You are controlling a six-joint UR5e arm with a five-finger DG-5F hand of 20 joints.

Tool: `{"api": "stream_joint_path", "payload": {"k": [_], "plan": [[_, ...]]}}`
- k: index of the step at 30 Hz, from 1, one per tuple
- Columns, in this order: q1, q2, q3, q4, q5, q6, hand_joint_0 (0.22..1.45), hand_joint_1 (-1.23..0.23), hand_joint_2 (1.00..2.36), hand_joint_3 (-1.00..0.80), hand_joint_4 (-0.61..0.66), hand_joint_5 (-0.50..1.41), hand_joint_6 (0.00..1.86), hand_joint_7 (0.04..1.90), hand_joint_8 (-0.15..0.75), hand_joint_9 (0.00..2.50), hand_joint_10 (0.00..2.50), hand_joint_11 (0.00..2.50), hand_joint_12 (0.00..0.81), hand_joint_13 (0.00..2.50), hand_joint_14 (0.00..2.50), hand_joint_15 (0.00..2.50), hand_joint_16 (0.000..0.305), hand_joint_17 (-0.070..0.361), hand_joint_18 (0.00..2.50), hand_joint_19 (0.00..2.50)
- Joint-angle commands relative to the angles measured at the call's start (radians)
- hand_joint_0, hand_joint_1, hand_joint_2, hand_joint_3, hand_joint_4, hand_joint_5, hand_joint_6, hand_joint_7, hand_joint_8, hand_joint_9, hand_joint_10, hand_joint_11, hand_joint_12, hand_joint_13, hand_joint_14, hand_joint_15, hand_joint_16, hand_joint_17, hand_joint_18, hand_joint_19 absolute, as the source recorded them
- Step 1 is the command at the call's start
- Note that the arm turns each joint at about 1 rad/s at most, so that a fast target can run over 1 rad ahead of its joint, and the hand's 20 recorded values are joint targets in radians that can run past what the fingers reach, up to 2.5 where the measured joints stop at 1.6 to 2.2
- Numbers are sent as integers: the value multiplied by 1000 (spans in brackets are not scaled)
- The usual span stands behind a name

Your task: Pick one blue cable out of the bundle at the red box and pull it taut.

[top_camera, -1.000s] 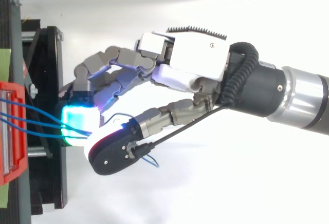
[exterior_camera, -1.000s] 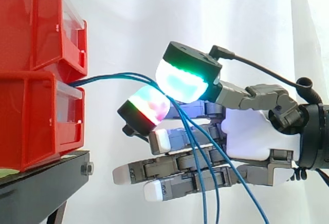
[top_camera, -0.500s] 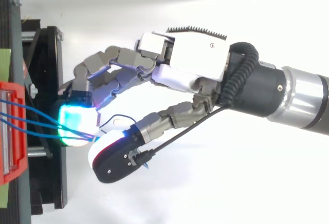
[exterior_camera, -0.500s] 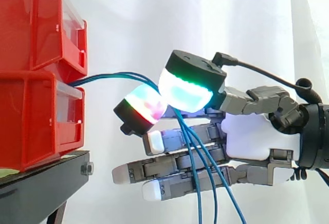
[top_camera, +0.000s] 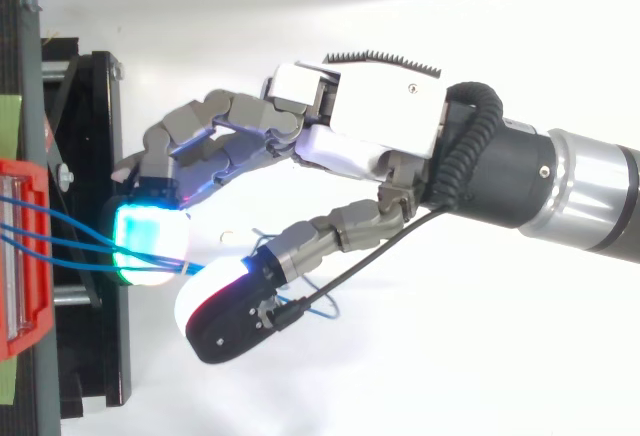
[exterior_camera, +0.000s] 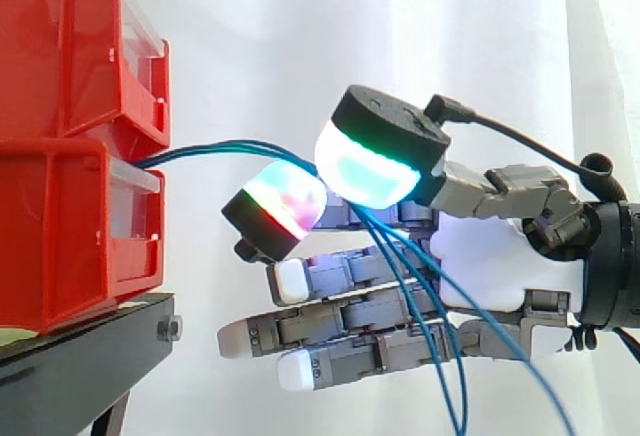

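Several blue cables [exterior_camera: 215,146] are arcing out of the red box [exterior_camera: 70,226] at 9 o'clock and passing between two glowing pads [exterior_camera: 370,166] of the hand [exterior_camera: 500,266], which are pinching them. Their loose ends are hanging further toward 5 o'clock than a second ago, crossing the straight lower fingers [exterior_camera: 330,331]. The box is sitting on a black stand [exterior_camera: 90,351].

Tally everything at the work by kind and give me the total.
red bins: 2
blue cables: 3
black stand: 1
hand: 1
Total: 7
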Motion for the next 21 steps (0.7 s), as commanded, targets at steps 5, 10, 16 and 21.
{"api": "stream_joint_path", "payload": {"k": [5,10,16,21], "plan": [[0,0,1,-1,0,0,513,-750,1000,-500,119,-196,854,979,284,861,15,957,329,407,8,224,46,103,555,366],[0,0,0,0,0,0,535,-748,1000,-500,110,-190,850,985,286,922,15,1038,320,436,9,241,44,100,563,377],[0,0,0,-1,0,0,644,-784,1004,-457,76,-181,863,1025,269,978,15,1102,306,476,9,250,42,93,586,393],[0,0,0,0,-2,0,665,-803,1011,-343,41,-179,879,1032,269,1000,15,1136,307,513,10,271,42,94,615,383]]}}
